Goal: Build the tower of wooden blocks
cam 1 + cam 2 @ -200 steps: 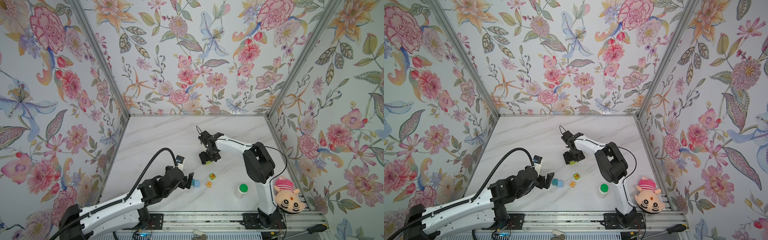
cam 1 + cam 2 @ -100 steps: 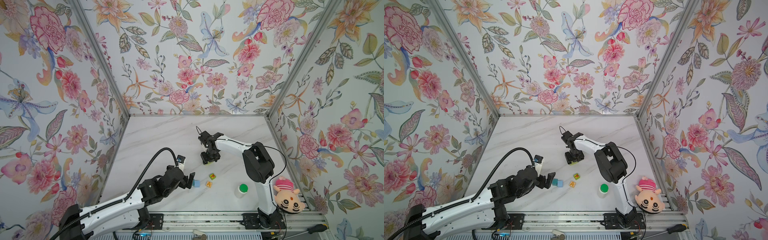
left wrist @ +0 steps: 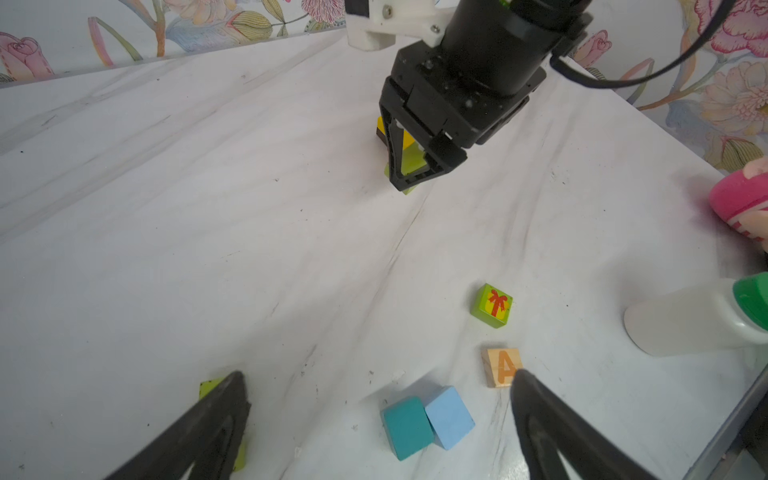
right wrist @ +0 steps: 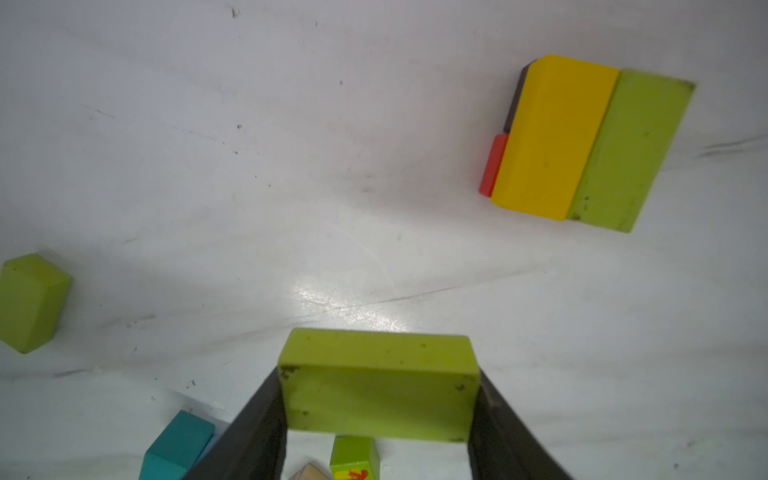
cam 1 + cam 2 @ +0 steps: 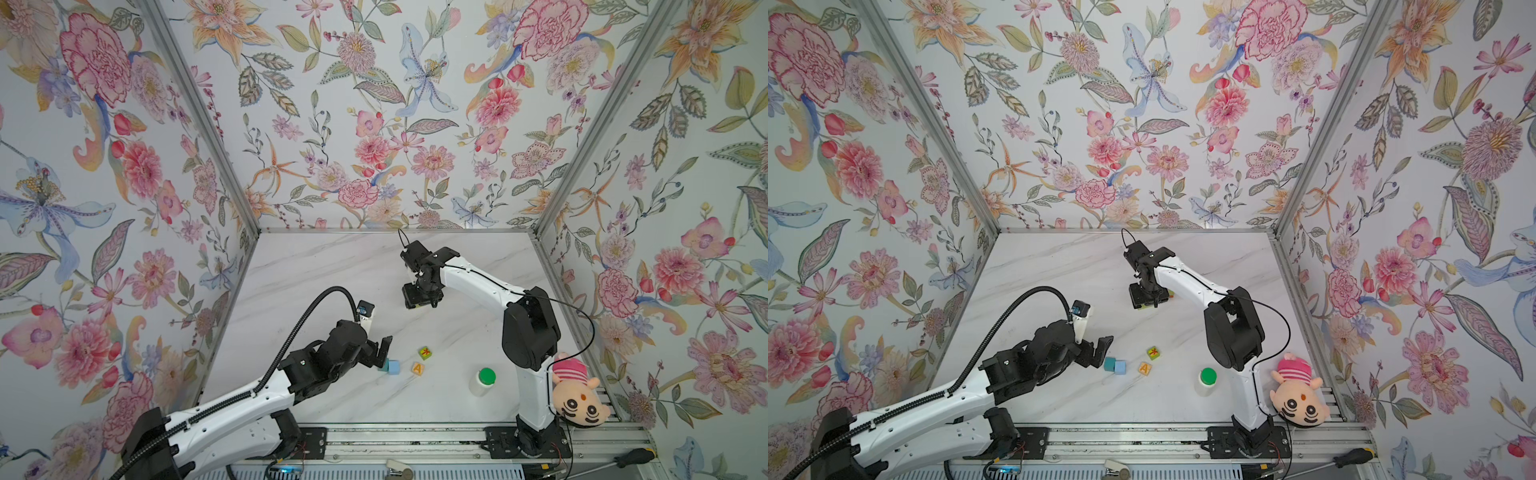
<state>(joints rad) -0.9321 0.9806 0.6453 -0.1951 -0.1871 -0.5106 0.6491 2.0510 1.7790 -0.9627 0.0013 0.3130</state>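
Near edge: the left gripper (image 3: 376, 374) stands spread wide, holding nothing, high over the table (image 3: 208, 208). Between its fingers lie the teal cube (image 3: 407, 428) and light-blue cube (image 3: 449, 415), touching. A loose lime-green oblong (image 3: 212, 386) is partly hidden behind one finger. To the right sit the tan "A" cube (image 3: 500, 368) and, slightly farther, the green red-marked cube (image 3: 492, 305).

Mid-table: the right gripper (image 4: 378, 374) is clenched on a second lime-green oblong (image 4: 378, 399); it is clear of the surface. Just beyond is the tower (image 4: 582, 141): a yellow block (image 4: 552, 137) and lime-green block (image 4: 631, 149) side by side on a red block (image 4: 494, 166) and brown block (image 4: 515, 95).
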